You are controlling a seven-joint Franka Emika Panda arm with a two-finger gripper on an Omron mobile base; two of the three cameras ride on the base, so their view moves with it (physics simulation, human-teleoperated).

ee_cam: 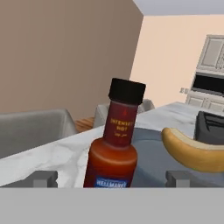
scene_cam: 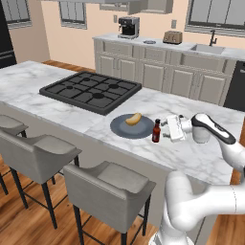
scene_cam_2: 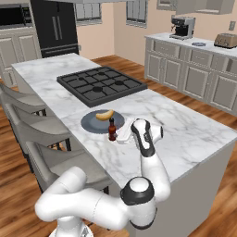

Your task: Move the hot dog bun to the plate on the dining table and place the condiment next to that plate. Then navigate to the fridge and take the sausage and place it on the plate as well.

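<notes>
Dark-red condiment [ee_cam: 114, 146] stood upright just in front of the gripper's [ee_cam: 109, 178] wide-spread, empty fingers, beside the plate [scene_cam: 119, 129] bearing the hot dog bun [scene_cam: 133, 118].

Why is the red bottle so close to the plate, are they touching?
Cannot tell. In the left base view the condiment stands upright at the plate's right rim, with no clear gap or contact visible.

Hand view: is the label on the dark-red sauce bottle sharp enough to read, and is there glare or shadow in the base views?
Hand view: the dark-red, black-capped sauce bottle is close and fairly sharp, label lettering small but partly legible. Left base view: even flat light, no glare on the white marble island top. Right base view: a faint soft shadow under the round slate-blue plate.
</notes>
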